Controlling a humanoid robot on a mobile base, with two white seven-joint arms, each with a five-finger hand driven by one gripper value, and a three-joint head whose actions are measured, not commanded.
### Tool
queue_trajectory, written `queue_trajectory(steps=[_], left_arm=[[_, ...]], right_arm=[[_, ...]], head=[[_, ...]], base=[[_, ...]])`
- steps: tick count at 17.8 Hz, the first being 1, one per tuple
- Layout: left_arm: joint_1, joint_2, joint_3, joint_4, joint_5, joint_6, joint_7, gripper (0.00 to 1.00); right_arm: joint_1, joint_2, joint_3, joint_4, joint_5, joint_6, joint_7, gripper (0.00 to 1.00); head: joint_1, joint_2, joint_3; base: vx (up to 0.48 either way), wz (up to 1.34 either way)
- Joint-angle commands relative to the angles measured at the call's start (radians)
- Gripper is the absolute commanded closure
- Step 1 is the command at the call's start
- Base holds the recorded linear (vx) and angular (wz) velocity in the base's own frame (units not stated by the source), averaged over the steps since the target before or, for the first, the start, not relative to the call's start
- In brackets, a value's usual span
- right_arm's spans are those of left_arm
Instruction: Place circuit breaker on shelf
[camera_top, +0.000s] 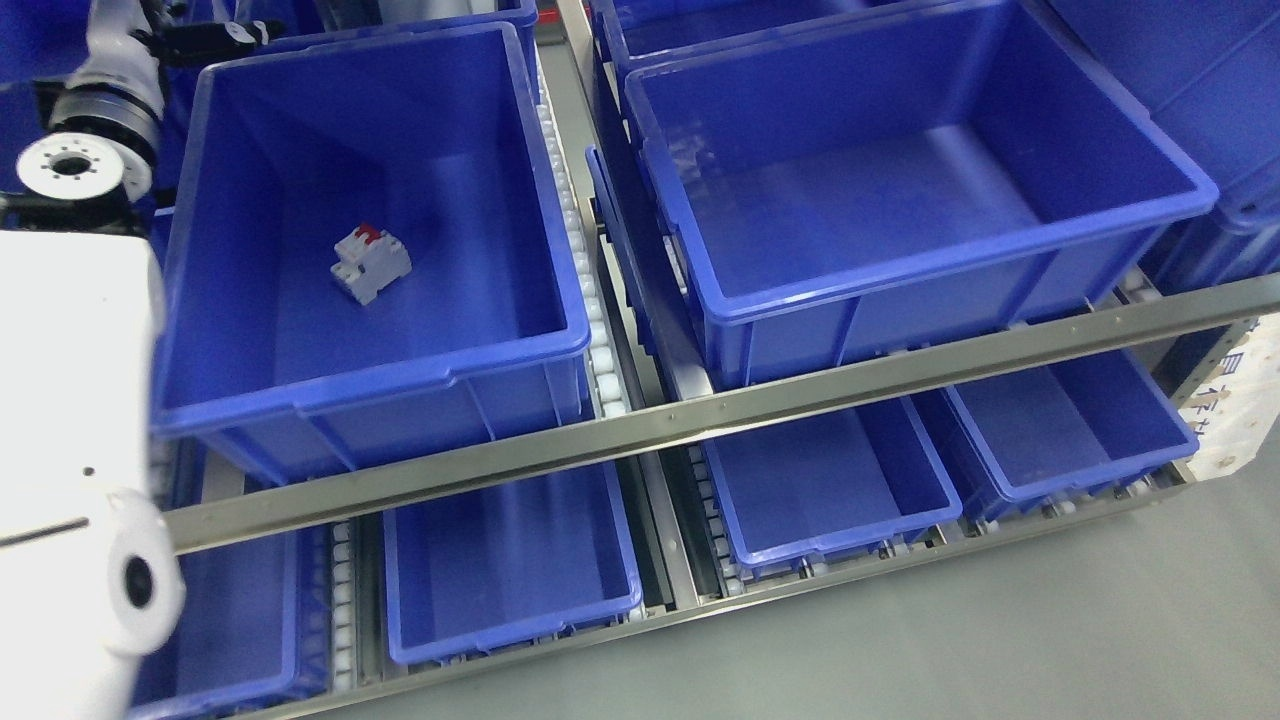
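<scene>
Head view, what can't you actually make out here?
- Left arm: the upper left edge cuts it off, so not all of the hand shows.
- Right arm: out of frame.
- Circuit breaker in the left bin: its markings are too small to read.
- Lower bins: the metal rail and the bins above hide their back halves.
- Printed panel at the right edge: cropped and partly behind the rail.
</scene>
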Motion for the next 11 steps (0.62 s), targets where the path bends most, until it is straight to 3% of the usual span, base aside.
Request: queue_trajectory(steps=[1,3,6,11], left_arm=[[0.276,-0.174,0.154,-0.809,0.036,0.111,0.002,0.00],[0.378,-0.174,0.082,-0.922,0.038,0.121,-0.001,0.00],[0.502,-0.174,0.075,-0.980,0.038,0.119,0.000,0.00],[0.574,-0.174,0.079,-1.008,0.039,0.090,0.028,0.00]], right_arm=[[0.000,-0.017,0.020,0.000,0.000,-0.014,0.000,0.00],[0.000,-0.017,0.020,0.000,0.000,-0.014,0.000,0.00],[0.000,-0.017,0.020,0.000,0.000,-0.014,0.000,0.00],[0.000,-0.017,0.020,0.000,0.000,-0.016,0.000,0.00]], head=[[0.0000,0.000,0.000],[0.0000,0.000,0.000],[0.0000,0.000,0.000],[0.0000,0.000,0.000]], base=[[-0.255,0.03],[-0.268,0.02],[-0.317,0.01],[-0.260,0.10]])
